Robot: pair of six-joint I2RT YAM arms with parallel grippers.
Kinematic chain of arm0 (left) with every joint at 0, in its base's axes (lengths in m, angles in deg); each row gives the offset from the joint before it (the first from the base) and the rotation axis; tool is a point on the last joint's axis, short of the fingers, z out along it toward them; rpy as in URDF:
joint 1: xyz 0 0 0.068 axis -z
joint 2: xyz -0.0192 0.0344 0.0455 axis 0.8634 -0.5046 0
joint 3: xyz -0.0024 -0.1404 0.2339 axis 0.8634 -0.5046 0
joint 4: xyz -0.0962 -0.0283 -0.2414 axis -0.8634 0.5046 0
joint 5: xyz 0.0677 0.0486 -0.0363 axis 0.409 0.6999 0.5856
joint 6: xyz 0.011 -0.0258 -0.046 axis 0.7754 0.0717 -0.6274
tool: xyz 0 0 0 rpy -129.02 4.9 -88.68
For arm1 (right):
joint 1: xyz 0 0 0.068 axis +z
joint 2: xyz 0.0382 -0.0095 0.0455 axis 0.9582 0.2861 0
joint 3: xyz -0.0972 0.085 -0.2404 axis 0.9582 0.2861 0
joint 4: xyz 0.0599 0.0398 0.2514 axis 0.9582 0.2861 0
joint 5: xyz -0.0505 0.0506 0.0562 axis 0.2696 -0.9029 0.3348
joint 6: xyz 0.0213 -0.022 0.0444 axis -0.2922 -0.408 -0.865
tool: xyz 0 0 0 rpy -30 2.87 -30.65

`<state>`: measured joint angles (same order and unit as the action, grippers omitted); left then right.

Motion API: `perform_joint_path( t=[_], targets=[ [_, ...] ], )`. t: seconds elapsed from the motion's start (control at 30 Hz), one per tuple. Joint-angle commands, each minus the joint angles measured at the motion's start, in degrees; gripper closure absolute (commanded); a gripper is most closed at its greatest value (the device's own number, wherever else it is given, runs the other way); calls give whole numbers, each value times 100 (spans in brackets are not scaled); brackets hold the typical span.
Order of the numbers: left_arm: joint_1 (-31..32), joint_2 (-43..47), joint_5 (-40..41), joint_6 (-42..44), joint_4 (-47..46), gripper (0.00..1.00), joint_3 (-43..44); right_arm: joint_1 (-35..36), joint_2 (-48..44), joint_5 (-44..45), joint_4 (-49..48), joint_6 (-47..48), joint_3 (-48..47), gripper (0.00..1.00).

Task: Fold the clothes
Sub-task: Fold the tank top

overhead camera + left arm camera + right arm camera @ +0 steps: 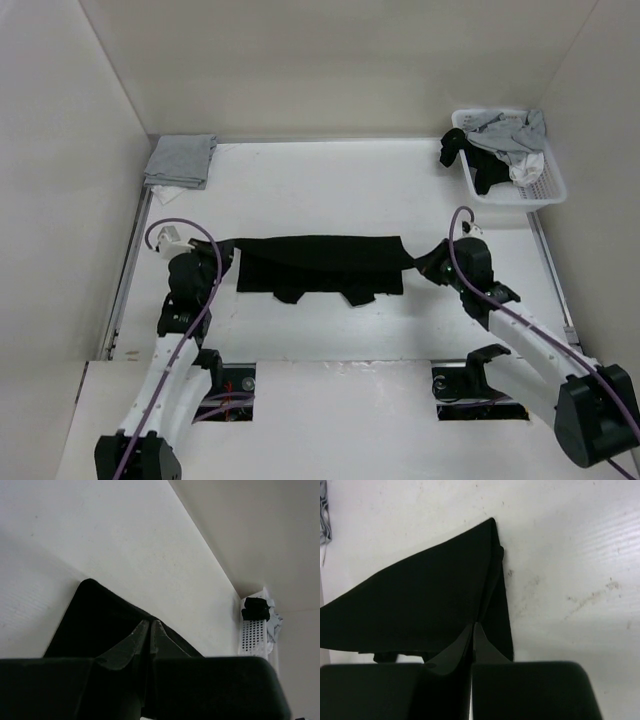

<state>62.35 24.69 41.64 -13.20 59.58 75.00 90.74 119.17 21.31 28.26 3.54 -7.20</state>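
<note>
The work area is a white table (330, 190) enclosed by plain off-white walls on the far, left and right sides. The table surface is matte, with faint scuffs and specks visible in the right wrist view.

On the table's far-right corner stands a white perforated basket (552, 186) holding mixed grey, white and black garments. On the table's far-left corner lies a folded grey cloth (182, 160).

The black top (320, 262) lies across the middle of the table as a wide horizontal band. Its far edge is straight and its near edge is uneven, with small flaps. Both ends are drawn out to points.

Left gripper (222, 247): at the table's left side, the jaws are pressed together on the left end of the black top. The wrist view shows the fingertips meeting over black fabric.

Right gripper (425, 262): at the table's right side, the jaws are likewise pinched closed on the top's right end.
</note>
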Motion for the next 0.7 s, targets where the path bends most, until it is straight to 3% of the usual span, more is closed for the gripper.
perform_joint_path(
  t=[0.0,0.2,0.33,0.4,0.53,0.67],
  targets=[
    [-94,584,-59,82,745,99,-235,148,-306,241,336,-211,189,100],
    [-138,1367,11,-182,1897,99,-605,359,-377,285,530,-825,523,100],
    [-375,1517,-33,-235,2144,99,-710,395,-272,356,653,-958,567,100],
    [-402,1465,-50,-217,2153,93,-772,395,-158,443,671,-993,567,98],
    [-480,1175,-68,-33,2021,67,-746,395,-113,584,636,-792,418,68],
    [-526,1306,107,81,1934,63,-509,395,-254,532,286,-449,303,53]
  ],
)
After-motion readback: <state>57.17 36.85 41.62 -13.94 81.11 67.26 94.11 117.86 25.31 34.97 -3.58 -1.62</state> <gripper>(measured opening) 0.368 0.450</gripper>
